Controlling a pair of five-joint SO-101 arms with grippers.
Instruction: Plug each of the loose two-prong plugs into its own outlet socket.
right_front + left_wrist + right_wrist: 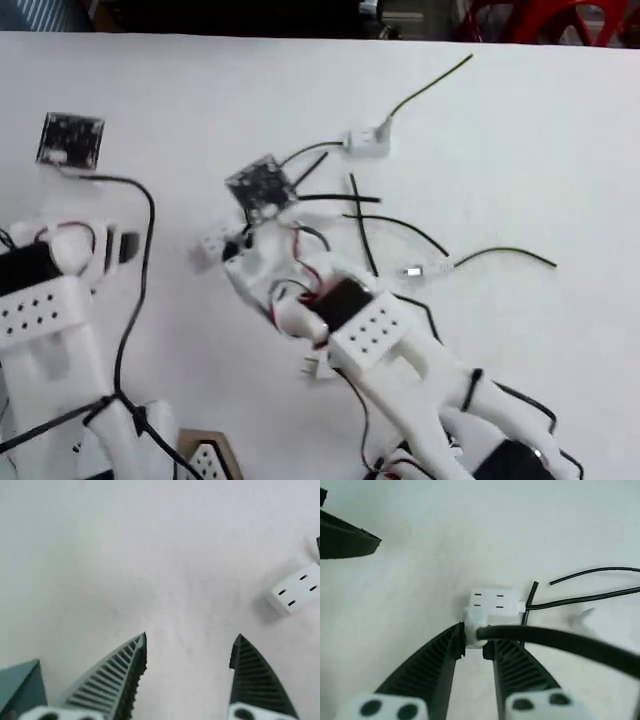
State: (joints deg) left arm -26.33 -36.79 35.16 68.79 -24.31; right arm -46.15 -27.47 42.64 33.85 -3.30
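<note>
Claws first: the left claw (191, 636) hangs wide open over bare surface (125, 555), holding nothing, with the socket (297, 592) off to one side of it. The right claw (475, 637) is closed narrow on a white plug (475, 625), pinching its body where the black cord (560, 640) leaves it. Just ahead of that claw the plug touches, or nearly touches, the socket, whose slots show on its upper face; whether any prong has entered cannot be told. The plug looks light, hard and smooth, so it could twist in the grip. The flat sides of its body seem the place to hold, not the cord, which looks stiff enough to tug it askew. The socket looks just as light and lies loose, so a push would likely slide it unless the other claw braces it. Farther out a loose plug (415, 270) lies on its dark cord (505, 255), well apart. Farthest, a far socket (365, 142) has a green cord (430, 85) running from it.
</note>
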